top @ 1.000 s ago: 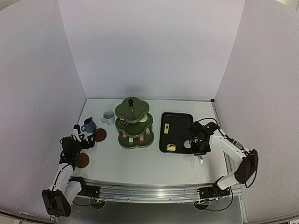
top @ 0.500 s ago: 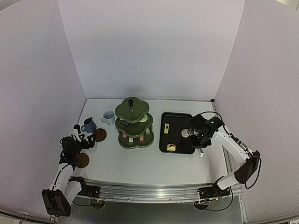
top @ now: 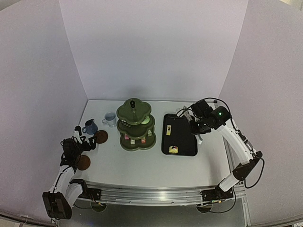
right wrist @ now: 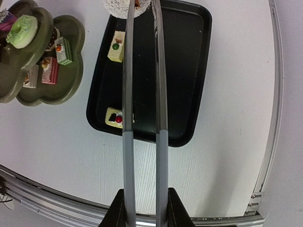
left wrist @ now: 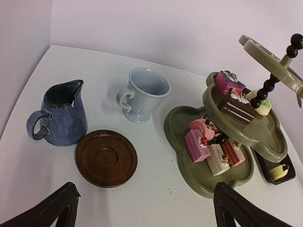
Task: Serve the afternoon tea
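The dark green stand (top: 134,124) holds several small cakes (left wrist: 208,146) on its lower tiers. My right gripper (top: 196,127) hangs above the black tray's far right edge, shut on metal tongs (right wrist: 128,94). The tong tips pinch a round white cake (right wrist: 118,7), seen as a white cake (top: 180,111) in the air over the tray's far end. Two cakes, one yellow (right wrist: 114,117) and one pale (right wrist: 116,46), lie on the tray. The dark blue jug (left wrist: 59,113), pale mug (left wrist: 144,94) and a brown saucer (left wrist: 106,157) sit ahead of my open left gripper (left wrist: 145,194).
The black tray (top: 182,142) lies right of the stand. A second saucer (top: 83,162) rests at the near left by my left arm. White walls close in three sides, and a metal rail (right wrist: 265,142) runs along the table's right edge.
My right arm has lifted the tongs with the white cake up from the tray's near end and carried it toward the far end. The left arm has stayed still.
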Available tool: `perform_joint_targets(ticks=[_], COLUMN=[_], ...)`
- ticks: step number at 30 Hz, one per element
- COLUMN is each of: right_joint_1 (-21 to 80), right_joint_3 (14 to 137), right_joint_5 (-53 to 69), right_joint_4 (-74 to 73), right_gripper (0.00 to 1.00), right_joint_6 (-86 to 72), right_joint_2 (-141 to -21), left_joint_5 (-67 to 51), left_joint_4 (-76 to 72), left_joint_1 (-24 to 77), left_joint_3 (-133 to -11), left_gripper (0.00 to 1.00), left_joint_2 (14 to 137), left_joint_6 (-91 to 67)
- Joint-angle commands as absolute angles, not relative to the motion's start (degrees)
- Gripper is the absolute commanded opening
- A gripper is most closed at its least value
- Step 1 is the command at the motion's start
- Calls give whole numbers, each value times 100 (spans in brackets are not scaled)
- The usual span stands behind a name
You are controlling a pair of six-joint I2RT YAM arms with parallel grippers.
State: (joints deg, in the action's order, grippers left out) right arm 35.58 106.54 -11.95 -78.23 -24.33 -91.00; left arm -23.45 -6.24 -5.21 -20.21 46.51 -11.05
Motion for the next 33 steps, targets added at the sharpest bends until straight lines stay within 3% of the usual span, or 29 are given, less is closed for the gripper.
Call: perform_joint_targets(ticks=[1,11,33], right_joint_1=[4011,4966,5271], right_joint_3=[11887,14293,14149], right_joint_5=[-1489,-1694,-1846], right_joint_4=[-8412,-8284,-8463], right_gripper=[0,0,0], right_joint_6=[-2191,-1595,-1316], right_joint_2=[-9566,-10970,-11528], left_joint_5=[-2416,-2397,-2416], left_joint_4=[-782,-738,-771], left_joint_1=[-549,-556,-550], left_joint_3=[-2053,-2066,-2059], left_gripper=[100,100,100], left_joint_2=[4647,4615,4632], left_joint_6=[-1161,-1144,-1151])
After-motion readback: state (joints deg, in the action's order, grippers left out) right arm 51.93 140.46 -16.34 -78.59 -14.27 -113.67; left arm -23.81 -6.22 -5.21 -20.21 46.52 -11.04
